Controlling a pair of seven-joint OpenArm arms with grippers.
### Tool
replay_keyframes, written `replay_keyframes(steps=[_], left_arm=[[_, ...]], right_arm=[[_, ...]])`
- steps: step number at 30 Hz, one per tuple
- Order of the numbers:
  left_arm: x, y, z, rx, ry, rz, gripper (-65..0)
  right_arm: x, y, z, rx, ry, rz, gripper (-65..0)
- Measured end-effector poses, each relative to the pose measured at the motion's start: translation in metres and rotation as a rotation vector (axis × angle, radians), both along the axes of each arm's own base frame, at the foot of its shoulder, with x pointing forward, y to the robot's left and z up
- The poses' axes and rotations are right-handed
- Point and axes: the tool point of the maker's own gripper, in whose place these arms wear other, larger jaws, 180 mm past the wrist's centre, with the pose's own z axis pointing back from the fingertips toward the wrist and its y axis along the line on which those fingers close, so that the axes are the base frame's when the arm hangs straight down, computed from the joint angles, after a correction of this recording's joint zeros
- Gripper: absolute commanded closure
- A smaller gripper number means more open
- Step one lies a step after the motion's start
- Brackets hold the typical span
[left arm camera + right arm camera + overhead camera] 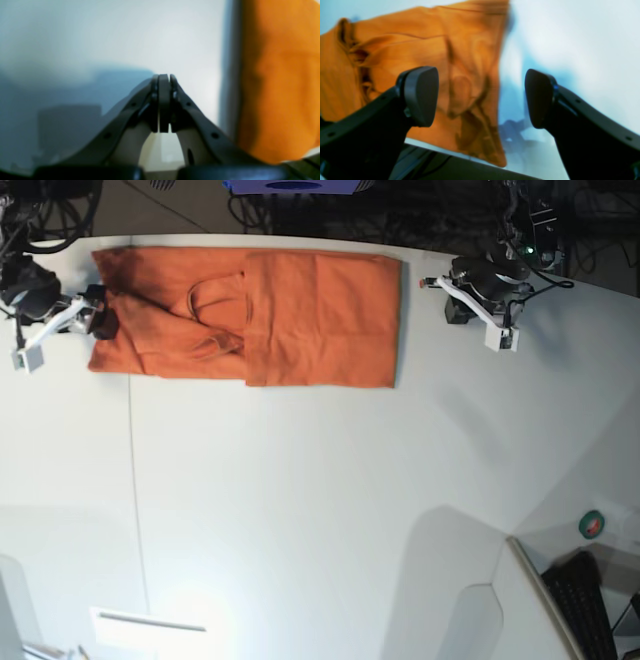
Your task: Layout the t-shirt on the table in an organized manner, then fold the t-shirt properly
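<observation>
Dark cable-strewn floor [300, 210] behind; keyboard [585, 600] lower right.

The plain orange cloth t-shirt [300, 315] lies folded into a long flat rectangle (collar end creased) along the far edge of the smooth white worktop [300, 510].
</observation>
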Motion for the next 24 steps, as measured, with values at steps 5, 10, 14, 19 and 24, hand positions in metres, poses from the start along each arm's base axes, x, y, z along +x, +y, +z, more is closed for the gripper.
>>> replay_keyframes(steps=[5, 10, 14, 19, 24], left_arm=[[0.004, -0.022, -0.003, -0.025, 0.001, -0.052, 0.0], [0.009, -0.022, -0.002, -0.027, -0.007, -0.049, 0.0], [0.017, -0.031, -0.003, -0.035, -0.013, -0.064, 0.0], [0.019, -0.064, -0.004, -0.076, -0.017, -0.136, 0.0], [0.019, -0.071, -0.004, -0.085, -0.015, -0.153, 0.0]], right_arm=[[-0.019, 0.009, -0.025, 0.062, 0.055, 0.034, -50.6], [-0.016, 0.015, -0.027, 0.111, 0.026, 0.055, -45.8], [-0.021, 0.038, -0.029, 0.142, 0.029, 0.153, -39.5], [-0.019, 0.055, -0.030, 0.172, 0.019, 0.165, -39.2], [-0.019, 0.053, -0.030, 0.181, 0.011, 0.136, -38.9]])
